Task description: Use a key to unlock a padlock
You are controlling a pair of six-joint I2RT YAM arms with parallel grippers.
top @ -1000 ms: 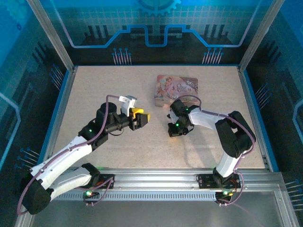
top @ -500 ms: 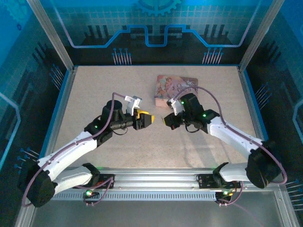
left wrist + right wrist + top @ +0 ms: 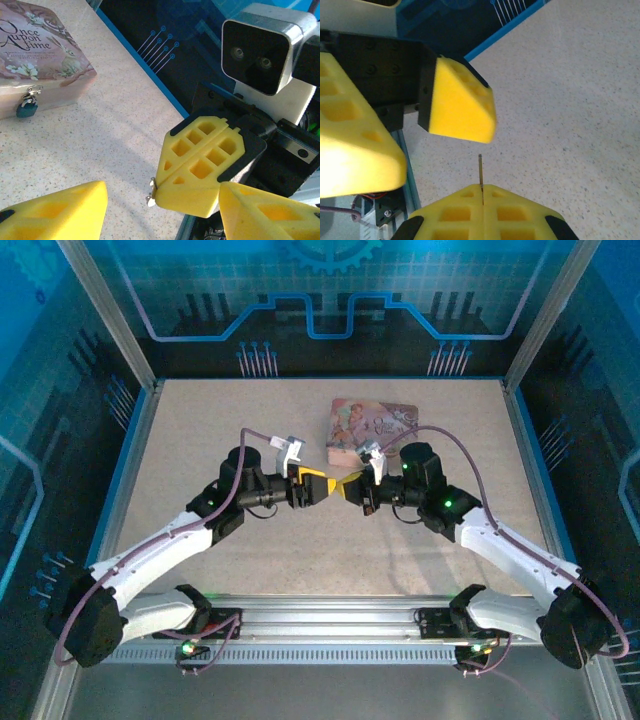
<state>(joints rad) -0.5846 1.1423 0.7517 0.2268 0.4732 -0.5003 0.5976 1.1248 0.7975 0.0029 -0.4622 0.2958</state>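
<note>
Now my right gripper [image 3: 350, 488] is pressed together on the key [image 3: 480, 169], whose tip pokes out, just in front of the tin [image 3: 372, 427] over the bench [image 3: 190, 440]. My left gripper [image 3: 312, 487] is spread wide, facing it nose to nose. The padlock [image 3: 26, 109] hangs from the tin's front clasp.

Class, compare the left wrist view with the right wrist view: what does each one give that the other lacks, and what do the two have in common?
Left wrist view: the pink tin with the padlock hanging at its clasp, and the camera above the right gripper.
Right wrist view: the black mounts behind the left gripper.
Shared: the key pinched in the shut right gripper, the left gripper's yellow fingers spread apart, and the speckled table.
</note>
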